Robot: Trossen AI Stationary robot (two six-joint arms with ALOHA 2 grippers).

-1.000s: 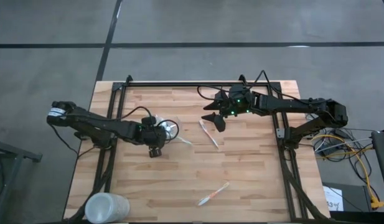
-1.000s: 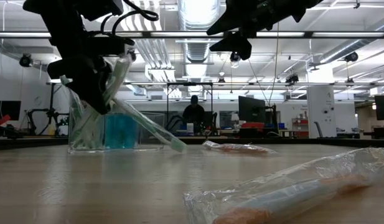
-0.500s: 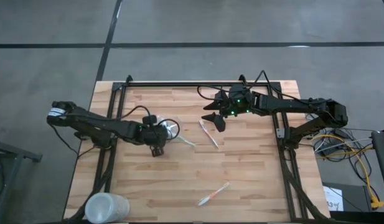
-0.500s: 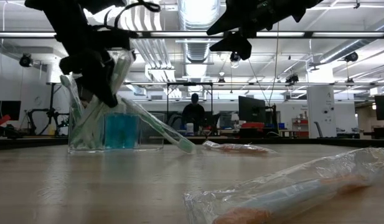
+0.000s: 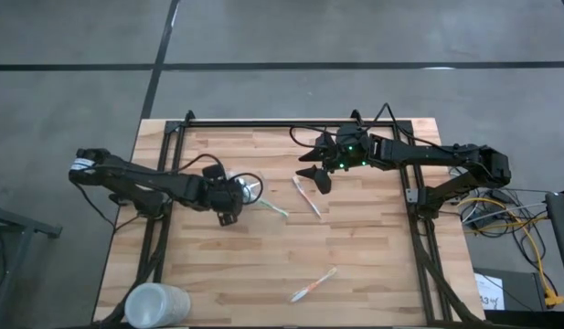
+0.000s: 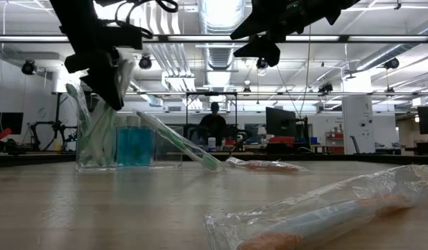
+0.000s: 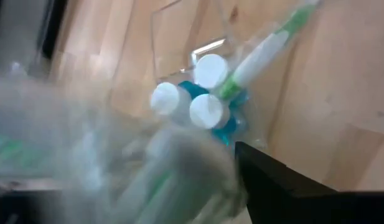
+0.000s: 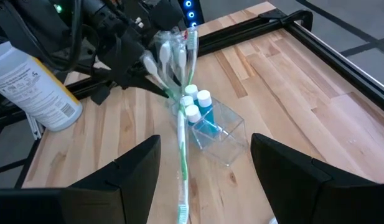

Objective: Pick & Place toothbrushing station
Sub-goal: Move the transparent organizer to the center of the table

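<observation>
The see-through holder (image 5: 249, 189) stands on the table left of centre, with blue white-capped tubes (image 8: 195, 104) in it. My left gripper (image 5: 228, 201) is just beside and above the holder (image 6: 129, 144), shut on a bunch of wrapped green-and-white toothbrushes (image 8: 174, 55). One green toothbrush (image 6: 179, 142) leans out of the holder, its free end on the table (image 5: 282, 213). My right gripper (image 5: 318, 176) hangs open and empty above the table's middle, near a wrapped orange toothbrush (image 5: 307, 196). My left gripper pinches the bunch of wrapped toothbrushes (image 8: 159, 65) between its fingers, at about mid-length, coming slanting from above on the table's left side. The brushes stand nearly upright, heads up (image 8: 190, 36). Their lower ends reach down into the holder (image 6: 96, 139).
A second wrapped orange toothbrush (image 5: 313, 284) lies near the front edge and fills the low view's foreground (image 6: 318, 212). A frosted white cup (image 5: 157, 306) stands at the front left corner. A white labelled bottle (image 8: 30, 78) shows in the right wrist view beyond the left arm.
My left gripper has risen a little above the holder, still shut on the bunch of brushes. The leaning green toothbrush has slid farther out, its free end moving toward the table's right. My right gripper has kept still.
</observation>
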